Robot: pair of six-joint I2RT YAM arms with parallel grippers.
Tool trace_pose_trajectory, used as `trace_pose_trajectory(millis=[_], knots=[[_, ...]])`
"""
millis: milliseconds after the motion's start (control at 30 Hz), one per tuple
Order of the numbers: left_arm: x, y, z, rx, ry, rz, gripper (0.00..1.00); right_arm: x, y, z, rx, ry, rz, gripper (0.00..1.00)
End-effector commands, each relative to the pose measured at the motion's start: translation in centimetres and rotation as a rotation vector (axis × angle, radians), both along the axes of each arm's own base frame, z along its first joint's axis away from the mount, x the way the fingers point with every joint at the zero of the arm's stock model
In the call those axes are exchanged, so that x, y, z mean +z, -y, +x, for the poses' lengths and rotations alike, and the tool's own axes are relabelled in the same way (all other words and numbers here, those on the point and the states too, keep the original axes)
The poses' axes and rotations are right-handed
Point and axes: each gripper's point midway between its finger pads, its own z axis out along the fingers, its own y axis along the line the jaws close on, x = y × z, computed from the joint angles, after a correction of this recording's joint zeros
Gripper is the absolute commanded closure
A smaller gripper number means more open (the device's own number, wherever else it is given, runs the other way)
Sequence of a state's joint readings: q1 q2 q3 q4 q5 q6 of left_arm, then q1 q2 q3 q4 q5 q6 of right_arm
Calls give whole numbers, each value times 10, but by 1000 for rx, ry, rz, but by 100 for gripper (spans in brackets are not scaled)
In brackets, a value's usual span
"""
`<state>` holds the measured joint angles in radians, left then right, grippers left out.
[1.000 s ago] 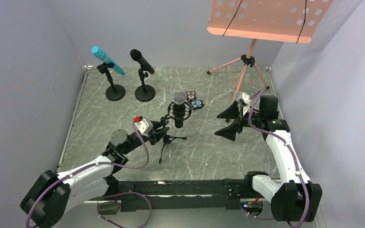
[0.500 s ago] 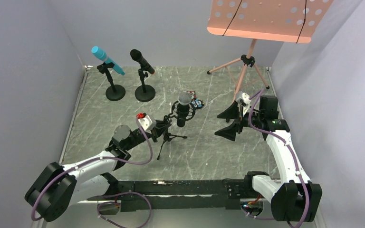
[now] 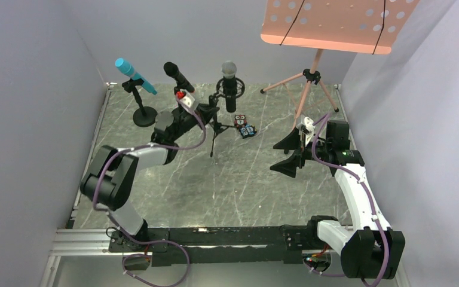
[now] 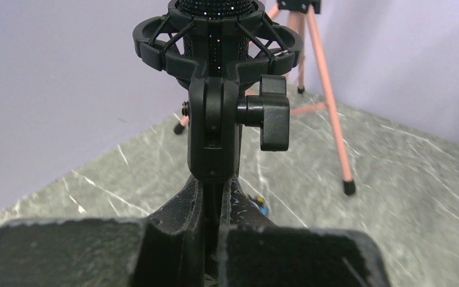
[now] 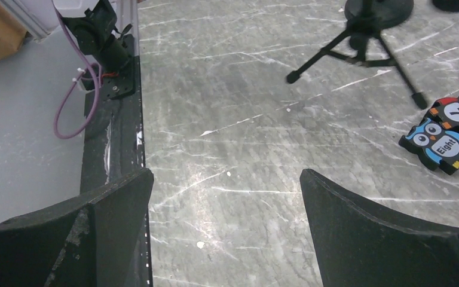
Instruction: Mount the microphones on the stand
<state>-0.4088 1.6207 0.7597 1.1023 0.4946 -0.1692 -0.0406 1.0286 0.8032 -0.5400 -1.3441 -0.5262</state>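
The black microphone with a silver mesh head (image 3: pixel 229 81) sits upright in a black shock mount (image 4: pixel 215 42) on a small tripod stand (image 3: pixel 215 127). My left gripper (image 3: pixel 208 112) is shut on that stand's post (image 4: pixel 220 206), just under the mount's clamp. The light blue microphone (image 3: pixel 132 74) rests tilted on a round-base stand (image 3: pixel 145 115) at the back left. The black microphone with an orange end (image 3: pixel 178 76) rests on a second stand beside it, its base hidden by my left arm. My right gripper (image 3: pixel 287 154) is open and empty over bare table (image 5: pixel 227 203).
Two owl number blocks (image 3: pixel 244 126) lie near the tripod and show in the right wrist view (image 5: pixel 445 140). A pink music stand (image 3: pixel 334 24) on a tripod (image 3: pixel 311 78) stands at the back right. Grey walls close in the table.
My left arm has carried the tripod stand with the silver-mesh microphone from the table's middle to the back, next to the black microphone's stand. The right arm has not moved.
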Motion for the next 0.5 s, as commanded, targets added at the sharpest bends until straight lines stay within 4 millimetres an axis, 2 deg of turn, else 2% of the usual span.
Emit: trace_pose_trajectory(millis=[0,33,167,467], knots=[[76,9,27,-12,234,-83,100,15,-1,3,20,67,3,0],[79,8,40,9,240,-80,100,16,-1,3,21,67,3,0],[72,0,80,71,222,-81,100,16,-1,2,27,65,8,0],[68,4,135,112,168,-107,100,14,-3,2,43,44,14,0]])
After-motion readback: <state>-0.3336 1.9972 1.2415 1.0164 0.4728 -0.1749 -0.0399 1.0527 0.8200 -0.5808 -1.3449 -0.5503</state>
